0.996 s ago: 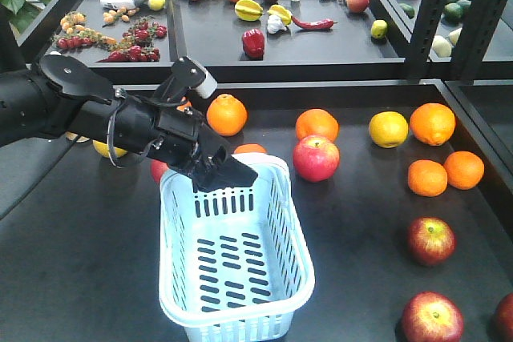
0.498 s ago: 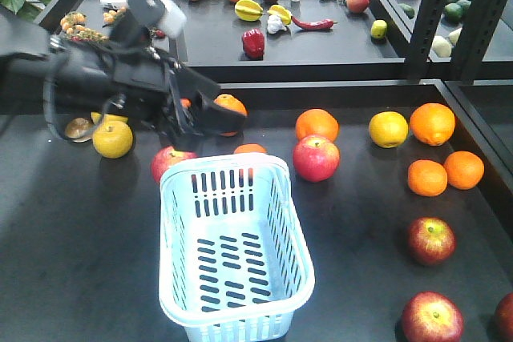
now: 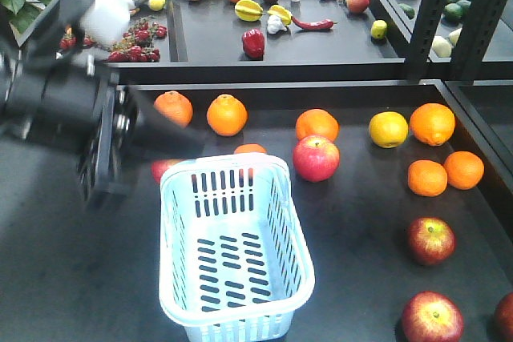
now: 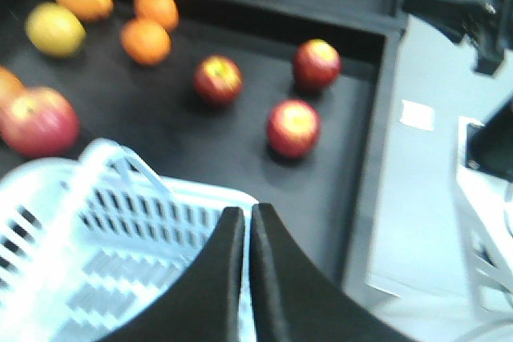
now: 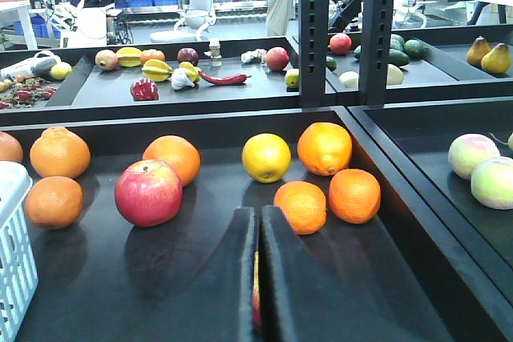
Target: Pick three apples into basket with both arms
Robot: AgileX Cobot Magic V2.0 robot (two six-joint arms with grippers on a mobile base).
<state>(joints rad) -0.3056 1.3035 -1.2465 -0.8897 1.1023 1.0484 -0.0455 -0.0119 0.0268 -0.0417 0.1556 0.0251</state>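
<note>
Left gripper point(image 4: 244, 212) is pinched shut and empty over the basket point(image 3: 224, 163) rim, front middle of the worktop point(image 3: 353, 222) (the arm point(image 3: 56, 106) is a blur). Right gripper point(image 5: 258, 212) is closed too; apples point(image 3: 430, 239) sit near the front right corner.

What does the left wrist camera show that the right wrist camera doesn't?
Only the left wrist: three dark apples near the table's corner, the basket's slotted floor, the shut left gripper. Only the right wrist: a red pepper on the back tray, pears far right, the shut right gripper. Both: the basket's wall, the big apple, a lemon, oranges.
</note>
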